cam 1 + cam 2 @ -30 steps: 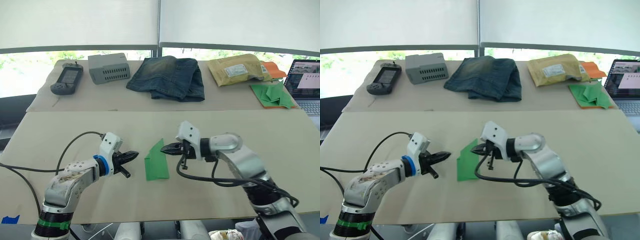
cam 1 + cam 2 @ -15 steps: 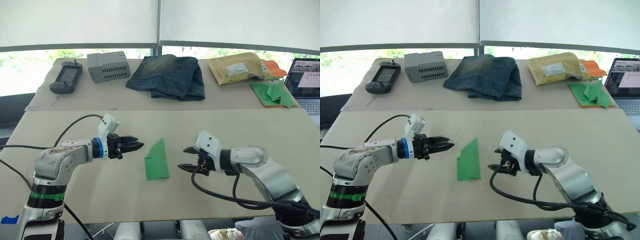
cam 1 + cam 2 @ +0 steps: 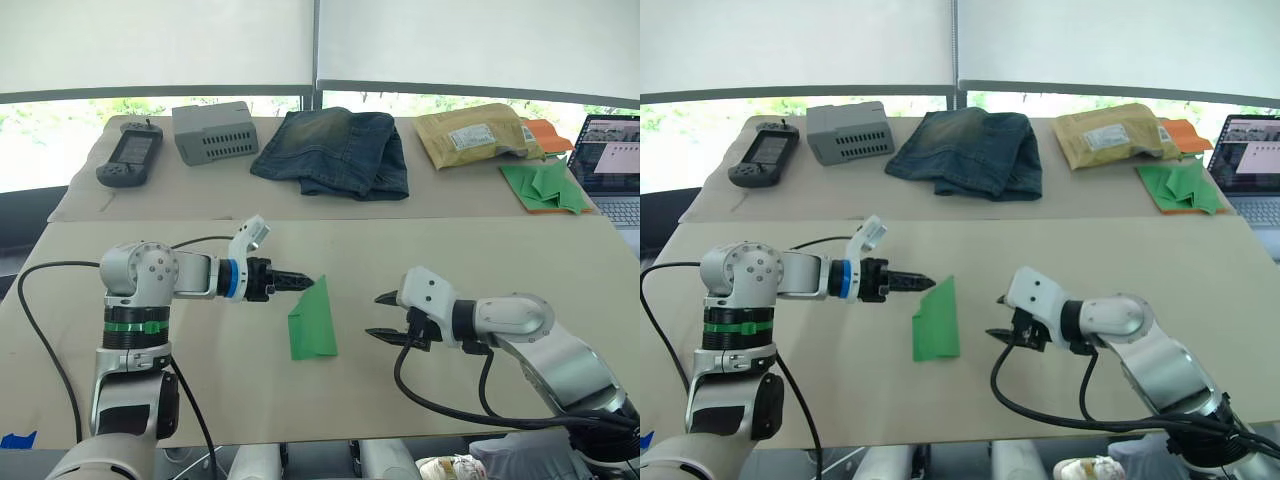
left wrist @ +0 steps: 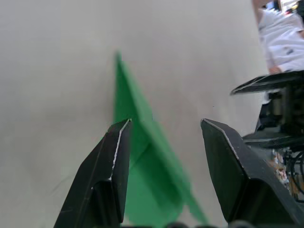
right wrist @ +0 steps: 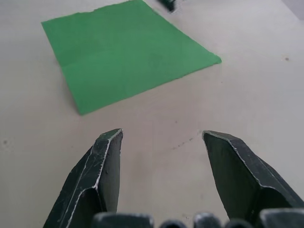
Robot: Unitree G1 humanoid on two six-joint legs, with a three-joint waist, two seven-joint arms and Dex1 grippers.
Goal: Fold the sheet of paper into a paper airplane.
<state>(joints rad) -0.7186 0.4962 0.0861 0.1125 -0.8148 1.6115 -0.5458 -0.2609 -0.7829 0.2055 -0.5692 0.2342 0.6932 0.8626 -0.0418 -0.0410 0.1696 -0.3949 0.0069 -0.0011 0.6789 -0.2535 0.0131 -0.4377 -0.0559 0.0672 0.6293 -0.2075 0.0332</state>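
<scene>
Left arm: the left gripper [image 3: 300, 283] points toward the robot's right, its tips at the far, pointed end of the paper [image 3: 313, 320]. In the left wrist view the fingers [image 4: 108, 176] stand apart, with the green fold between and just beyond them; they hold nothing. Whether a tip touches the paper edge cannot be told.

Centre: the paper lies flat on the table [image 3: 500, 262], between the two grippers. It is partly folded into a narrow wedge, pointed at the far end and square-cut at the near end. Its long axis runs away from the robot, roughly crosswise to both grippers' approach lines.

Right arm: the right gripper [image 3: 385, 317] points toward the robot's left and sits near the paper's right edge, clearly apart from it. Its fingers [image 5: 103, 166] are spread wide and empty; the right wrist view shows bare table between them and the paper ahead.

Judgement: the left gripper is the nearer one and is placed to pin or lift the pointed end. The right gripper must close the gap sideways before it can take the long edge. The fold is unfinished.

Background, far side of the table: a handheld device [image 3: 129, 157], a grey box [image 3: 215, 132], jeans [image 3: 335, 153], a padded envelope [image 3: 473, 137], a heap of green darts [image 3: 545, 187], a laptop [image 3: 612, 167].
</scene>
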